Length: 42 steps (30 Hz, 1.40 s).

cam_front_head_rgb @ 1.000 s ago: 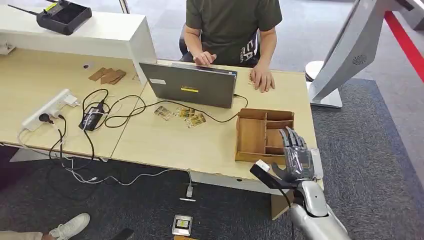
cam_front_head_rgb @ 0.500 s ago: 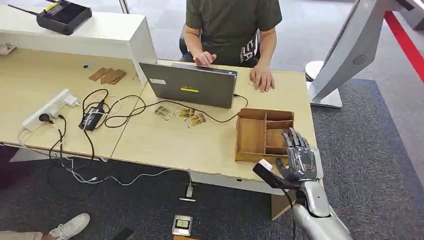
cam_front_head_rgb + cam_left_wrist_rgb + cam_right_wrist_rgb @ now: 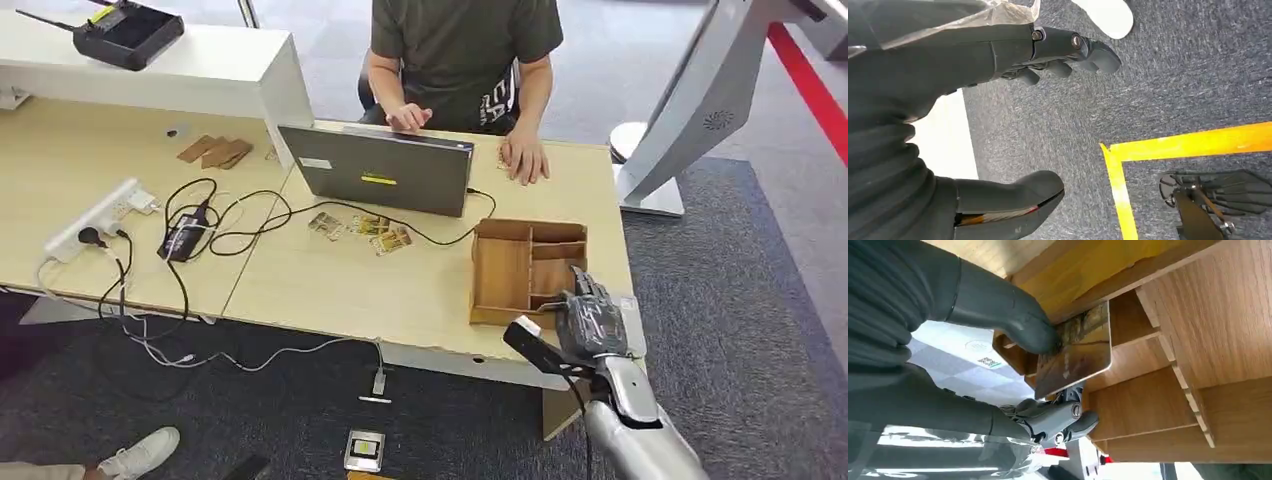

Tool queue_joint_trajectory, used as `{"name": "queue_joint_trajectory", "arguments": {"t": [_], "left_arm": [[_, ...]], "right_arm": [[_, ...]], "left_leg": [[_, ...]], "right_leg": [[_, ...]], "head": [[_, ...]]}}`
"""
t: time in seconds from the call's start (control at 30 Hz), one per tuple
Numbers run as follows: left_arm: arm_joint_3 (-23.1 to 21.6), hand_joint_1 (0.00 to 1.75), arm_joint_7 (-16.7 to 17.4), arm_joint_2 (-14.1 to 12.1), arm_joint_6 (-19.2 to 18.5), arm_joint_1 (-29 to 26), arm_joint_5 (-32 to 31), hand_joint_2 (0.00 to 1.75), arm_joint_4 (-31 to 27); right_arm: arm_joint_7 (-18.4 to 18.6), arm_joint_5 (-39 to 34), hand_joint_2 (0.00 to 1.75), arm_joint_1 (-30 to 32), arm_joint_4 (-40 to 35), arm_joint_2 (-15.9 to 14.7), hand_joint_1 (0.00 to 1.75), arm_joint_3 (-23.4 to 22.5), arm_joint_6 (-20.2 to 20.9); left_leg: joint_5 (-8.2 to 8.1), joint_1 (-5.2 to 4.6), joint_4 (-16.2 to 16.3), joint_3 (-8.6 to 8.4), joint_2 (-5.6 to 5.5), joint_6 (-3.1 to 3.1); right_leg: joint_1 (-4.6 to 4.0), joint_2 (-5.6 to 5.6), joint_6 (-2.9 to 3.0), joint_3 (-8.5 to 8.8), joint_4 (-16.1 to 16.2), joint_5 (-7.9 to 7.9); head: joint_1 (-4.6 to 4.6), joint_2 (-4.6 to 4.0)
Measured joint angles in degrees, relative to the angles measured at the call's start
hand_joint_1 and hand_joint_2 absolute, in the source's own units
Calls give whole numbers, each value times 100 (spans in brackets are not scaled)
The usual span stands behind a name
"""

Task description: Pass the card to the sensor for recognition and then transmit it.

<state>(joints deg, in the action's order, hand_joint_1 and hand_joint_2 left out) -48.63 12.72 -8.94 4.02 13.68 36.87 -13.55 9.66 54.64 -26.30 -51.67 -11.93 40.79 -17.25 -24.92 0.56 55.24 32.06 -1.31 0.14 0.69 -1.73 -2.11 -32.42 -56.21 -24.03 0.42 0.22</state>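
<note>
My right hand (image 3: 590,325) hovers at the near right corner of the wooden divided box (image 3: 525,265) on the desk. In the right wrist view this hand (image 3: 948,340) pinches a glossy brown-gold card (image 3: 1078,352) between the thumb and the fingers, just above the compartments of the box (image 3: 1208,330). More cards of the same kind (image 3: 370,232) lie on the desk in front of the laptop (image 3: 385,170). My left hand (image 3: 1013,55) hangs over the carpet with its fingers apart, holding nothing.
A person (image 3: 460,60) sits behind the laptop with both hands on the desk. Cables, a charger (image 3: 183,238) and a power strip (image 3: 95,220) lie on the left part. A black device (image 3: 128,30) sits on the white counter. A white kiosk stand (image 3: 690,110) rises at the right.
My right hand has tipped forward and down, toward the near right corner of the wooden box. The person and the things on the desk stay where they were.
</note>
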Motion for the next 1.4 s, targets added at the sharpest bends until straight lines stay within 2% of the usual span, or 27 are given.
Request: {"name": "queue_joint_trajectory", "arguments": {"t": [0.4,0.63,0.97,1.07,1.17,1.27,1.4], "left_arm": [[0,0,26,-2,-7,17,0,175,-4],[0,0,11,-7,-28,15,20,175,-4],[0,0,-26,-13,-22,3,61,175,-4],[0,0,-28,-17,-22,4,52,175,-4],[0,0,-26,-17,-33,21,24,175,-7],[0,0,9,-11,-50,47,-35,175,-9],[-2,0,87,13,-66,117,-87,175,-9]], "right_arm": [[120,61,175,-24,-193,-42,175,24,-131],[343,319,175,6,-987,-260,175,13,138],[452,422,175,124,-2155,-485,175,-182,265],[308,326,175,94,-2326,-476,175,-212,361],[-64,-163,175,-20,-2341,-378,175,-230,415],[-461,-907,175,-213,-2188,-195,175,-251,490],[-736,-1197,175,-578,-1723,115,175,-223,416]], "left_leg": [[0,0,0,0,0,0],[0,0,0,0,0,0],[0,0,0,1,0,0],[0,0,0,2,0,0],[0,0,0,2,0,-1],[0,0,0,2,1,-1],[2,1,0,3,-2,-3]], "right_leg": [[0,0,0,1,-1,0],[0,0,0,-1,-1,0],[0,0,1,-1,-2,0],[0,0,1,0,-3,0],[0,0,1,0,-6,0],[0,0,1,-2,-8,0],[-1,0,1,-2,-13,0]], "head": [[0,0],[0,0],[0,0],[0,0],[0,0],[0,0],[0,0]]}}
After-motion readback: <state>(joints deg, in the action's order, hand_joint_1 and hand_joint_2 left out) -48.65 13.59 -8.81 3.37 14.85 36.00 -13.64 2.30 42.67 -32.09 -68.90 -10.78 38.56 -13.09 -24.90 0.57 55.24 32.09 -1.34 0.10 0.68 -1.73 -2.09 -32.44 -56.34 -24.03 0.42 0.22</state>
